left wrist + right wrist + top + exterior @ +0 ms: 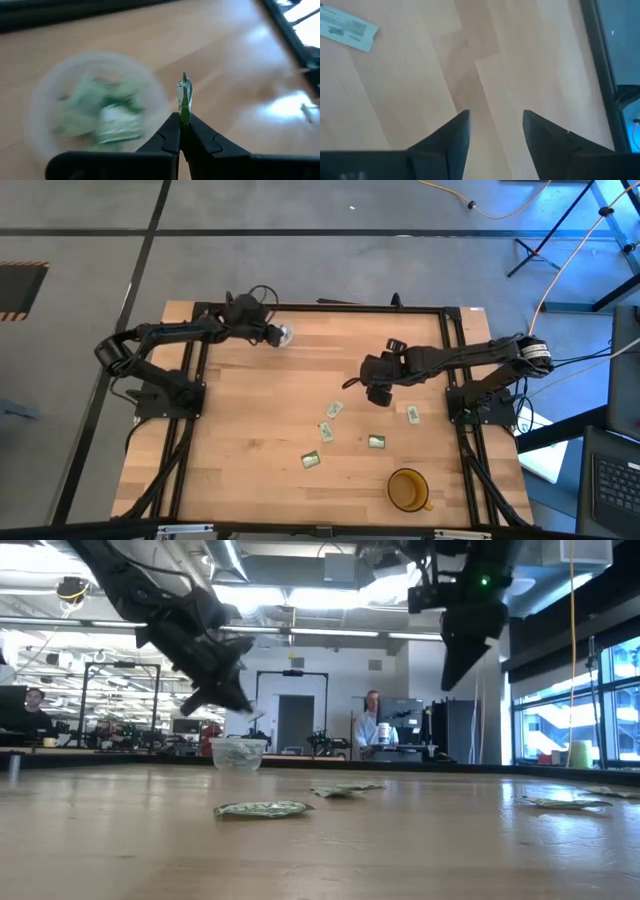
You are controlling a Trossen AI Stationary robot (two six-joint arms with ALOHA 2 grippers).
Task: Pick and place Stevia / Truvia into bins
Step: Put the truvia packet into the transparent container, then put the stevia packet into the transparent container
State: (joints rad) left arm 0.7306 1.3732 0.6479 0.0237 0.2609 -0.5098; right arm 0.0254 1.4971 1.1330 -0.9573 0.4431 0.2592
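Wooden table [250,430]: my left gripper [181,131] pinches a sachet [183,97] beside the sachet-filled cup [95,107]; right gripper [495,125] gapes empty.

A grey floor [300,270] crossed by dark lines is being seen around the wooden table [260,440]. Beyond, a workshop is being lit by ceiling lights [330,598] and large windows [560,725].
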